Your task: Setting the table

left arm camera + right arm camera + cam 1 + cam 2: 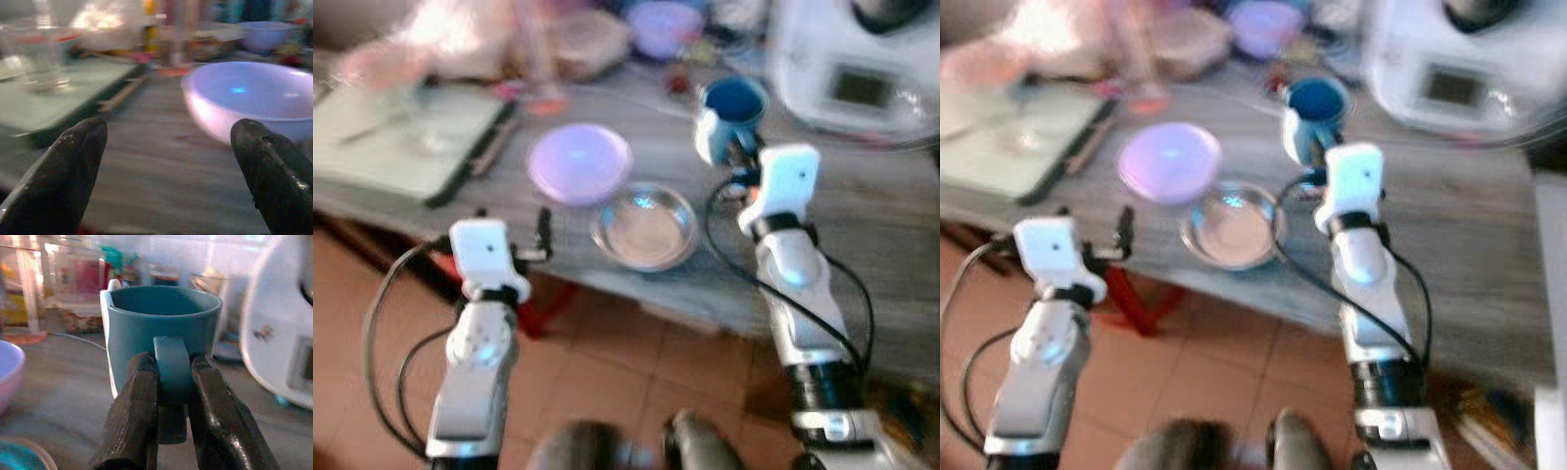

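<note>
A blue mug [732, 110] is held upright above the grey table [862, 215]. My right gripper [171, 382] is shut on the mug's handle [170, 368], one finger on each side. A pale purple bowl [578, 162] sits left of the mug, and a shallow metal bowl [645, 227] lies just in front of the purple one. My left gripper [168, 161] is open at the table's front edge, a little short of the purple bowl [249, 103] and to its left, with nothing between its fingers.
A light green tray [401, 137] with a clear glass [41, 58] on it lies at the left of the table. A large white appliance [862, 69] stands behind the mug at the right. Blurred containers crowd the back. Tiled floor lies below the table edge.
</note>
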Available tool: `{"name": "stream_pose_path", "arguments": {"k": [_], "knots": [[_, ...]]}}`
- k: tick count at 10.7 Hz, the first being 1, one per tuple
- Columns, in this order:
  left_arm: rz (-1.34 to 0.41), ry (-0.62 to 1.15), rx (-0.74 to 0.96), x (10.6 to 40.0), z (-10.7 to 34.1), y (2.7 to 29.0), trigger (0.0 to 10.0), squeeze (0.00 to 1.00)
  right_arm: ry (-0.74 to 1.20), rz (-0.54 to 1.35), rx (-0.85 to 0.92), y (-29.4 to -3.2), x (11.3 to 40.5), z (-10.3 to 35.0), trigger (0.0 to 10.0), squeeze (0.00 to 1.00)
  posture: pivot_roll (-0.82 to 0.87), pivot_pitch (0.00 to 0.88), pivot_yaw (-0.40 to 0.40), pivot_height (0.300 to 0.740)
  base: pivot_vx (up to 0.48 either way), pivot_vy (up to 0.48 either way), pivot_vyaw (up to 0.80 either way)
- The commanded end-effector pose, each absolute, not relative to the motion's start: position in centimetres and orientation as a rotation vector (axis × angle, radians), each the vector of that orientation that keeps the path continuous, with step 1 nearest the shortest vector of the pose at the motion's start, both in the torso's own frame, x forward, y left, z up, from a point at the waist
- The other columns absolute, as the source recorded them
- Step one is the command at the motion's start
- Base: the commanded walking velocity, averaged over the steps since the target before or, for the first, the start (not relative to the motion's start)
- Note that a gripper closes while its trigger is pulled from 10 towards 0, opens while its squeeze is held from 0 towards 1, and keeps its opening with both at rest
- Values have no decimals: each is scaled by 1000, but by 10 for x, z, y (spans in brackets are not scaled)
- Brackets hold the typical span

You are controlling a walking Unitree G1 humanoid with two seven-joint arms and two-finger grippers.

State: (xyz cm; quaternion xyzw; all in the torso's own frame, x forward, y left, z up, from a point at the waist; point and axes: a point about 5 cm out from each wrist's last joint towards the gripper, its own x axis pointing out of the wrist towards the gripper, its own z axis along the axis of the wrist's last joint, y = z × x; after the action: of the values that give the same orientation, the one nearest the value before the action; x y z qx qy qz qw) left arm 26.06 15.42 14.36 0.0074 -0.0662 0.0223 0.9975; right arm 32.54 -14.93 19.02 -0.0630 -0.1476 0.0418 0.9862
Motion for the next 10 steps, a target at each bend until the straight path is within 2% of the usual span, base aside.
{"name": "stream_pose_path", "arguments": {"k": [1,4,10], "knots": [[88,-124,45,257,143,167,10000,0,-319,115,-96,-141,325,194,10000,0,63,154,42,740,0,0,0],[129,-98,66,249,142,176,10000,0,-266,165,-117,-146,332,186,10000,0,77,197,34,740,0,0,0],[81,-55,34,241,134,165,10000,0,-281,151,-160,-148,352,192,10000,0,81,220,40,740,0,0,0]]}}
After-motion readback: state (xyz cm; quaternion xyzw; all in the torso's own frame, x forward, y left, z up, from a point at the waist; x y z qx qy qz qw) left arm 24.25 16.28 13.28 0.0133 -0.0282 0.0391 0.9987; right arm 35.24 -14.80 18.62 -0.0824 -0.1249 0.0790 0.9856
